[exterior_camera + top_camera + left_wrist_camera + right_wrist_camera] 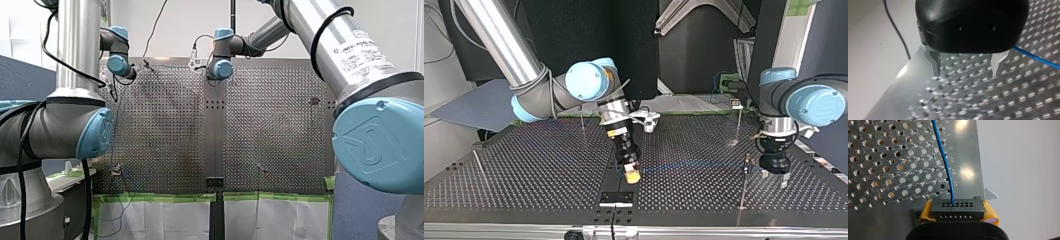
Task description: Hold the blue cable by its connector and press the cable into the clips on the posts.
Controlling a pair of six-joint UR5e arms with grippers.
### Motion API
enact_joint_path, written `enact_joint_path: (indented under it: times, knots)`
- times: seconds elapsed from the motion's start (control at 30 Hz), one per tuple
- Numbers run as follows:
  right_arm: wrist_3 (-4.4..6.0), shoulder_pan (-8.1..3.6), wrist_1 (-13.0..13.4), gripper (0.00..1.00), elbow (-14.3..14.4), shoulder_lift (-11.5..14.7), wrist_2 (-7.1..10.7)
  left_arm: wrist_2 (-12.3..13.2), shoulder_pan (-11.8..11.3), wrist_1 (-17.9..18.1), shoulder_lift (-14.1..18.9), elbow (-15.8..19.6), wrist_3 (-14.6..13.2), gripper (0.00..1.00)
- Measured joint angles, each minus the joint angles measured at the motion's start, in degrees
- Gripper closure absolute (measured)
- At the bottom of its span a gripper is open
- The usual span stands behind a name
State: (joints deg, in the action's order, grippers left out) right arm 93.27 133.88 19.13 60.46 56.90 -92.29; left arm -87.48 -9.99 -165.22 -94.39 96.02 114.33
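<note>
In the right wrist view my right gripper (957, 213) has its yellow pads (926, 210) shut on a black connector (957, 206). The blue cable (944, 157) leaves the connector and runs ahead over the perforated plate. In the top view my right gripper (631, 172) hangs low at the middle of the table. From it the blue cable (694, 166) runs level to a thin post (744, 182) at the view's right. My left gripper (774, 178) hangs just beside that post. Its metal fingers (935, 65) are open with nothing between them, and the cable (1038, 58) passes beside them.
More thin posts stand on the perforated table (524, 170): one (738, 122) behind my left gripper, one (582, 117) behind my right arm, one (480, 167) at the top view's left. A black bracket (616, 198) sits at the near edge.
</note>
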Motion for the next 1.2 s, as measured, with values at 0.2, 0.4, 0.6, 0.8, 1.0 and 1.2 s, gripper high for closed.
enact_joint_path:
  times: [0.2, 0.4, 0.6, 0.8, 1.0, 1.2]
  knots:
    - [0.0, 0.09, -0.3, 1.0, 0.0, 0.0, 0.0, 3.6, -0.3, -3.7, 2.9, 3.5, 1.8, 0.0]
    - [0.0, 0.24, -0.4, 1.0, 0.0, 0.0, 0.0, 6.9, -0.6, -5.3, 6.2, 6.7, 4.3, 0.0]
    - [0.0, 0.29, -0.6, 1.0, 0.0, 0.0, 0.0, 9.8, -0.6, -6.3, 9.3, 7.9, 5.5, 0.0]
    - [0.0, 0.3, -0.8, 1.0, 0.0, 0.0, -0.03, 11.1, -0.7, -7.1, 12.2, 7.9, 6.0, 0.0]
    - [0.0, 0.43, -0.9, 1.0, 0.0, 0.0, -0.15, 11.5, -0.8, -9.1, 15.3, 7.9, 5.1, 0.0]
    - [0.0, 0.41, -1.1, 1.0, 0.0, 0.0, -0.17, 11.1, -0.5, -12.2, 16.3, 8.0, 2.0, 0.0]
